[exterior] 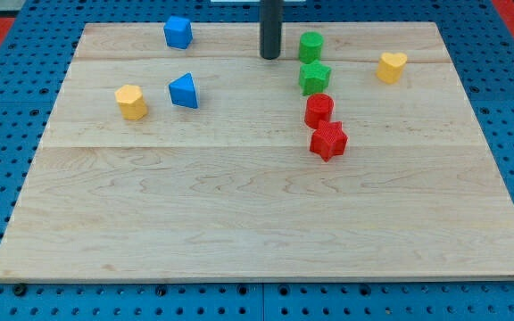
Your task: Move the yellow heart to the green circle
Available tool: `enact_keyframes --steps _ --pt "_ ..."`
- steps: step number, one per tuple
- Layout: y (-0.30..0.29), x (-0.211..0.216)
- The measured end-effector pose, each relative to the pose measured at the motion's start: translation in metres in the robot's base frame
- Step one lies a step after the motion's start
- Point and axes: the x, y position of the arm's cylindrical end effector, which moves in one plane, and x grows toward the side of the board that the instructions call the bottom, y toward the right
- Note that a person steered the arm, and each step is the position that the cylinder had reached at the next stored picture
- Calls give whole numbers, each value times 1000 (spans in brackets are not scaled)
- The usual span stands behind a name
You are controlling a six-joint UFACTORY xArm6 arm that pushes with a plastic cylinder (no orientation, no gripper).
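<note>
Eight blocks lie on the wooden board (239, 223): two yellow, two blue, two green and two red. The yellow heart (392, 66) sits near the board's right edge in the upper part, alone. The yellow hexagon (131, 102) lies toward the left edge. A blue cube (178, 32) rests close to the top edge, and a blue triangle (184, 90) lies at about six o'clock from it, just right of the hexagon.

The green circle (310, 45) stands near the top edge, at nine o'clock from the heart and well apart from it. Below it runs a close column toward six o'clock: the green star (314, 77), a red block (319, 110) of unclear shape, and the red star (327, 140), each touching or nearly touching the next.

The arm has no hand or jaws, only a dark rod; its tip (269, 57) rests at nine o'clock from the green circle, just beside it, on the side away from the heart.

Bare wood lies between the heart and the green circle. The whole lower half of the board holds no blocks, and a blue pegboard (7, 107) surrounds the board.
</note>
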Motion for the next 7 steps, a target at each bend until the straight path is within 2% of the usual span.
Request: enact_keyframes --steps 2,3,6,7 --pt "-69 -61" --pt "-59 -68" --pt "80 -68" --pt "81 -68"
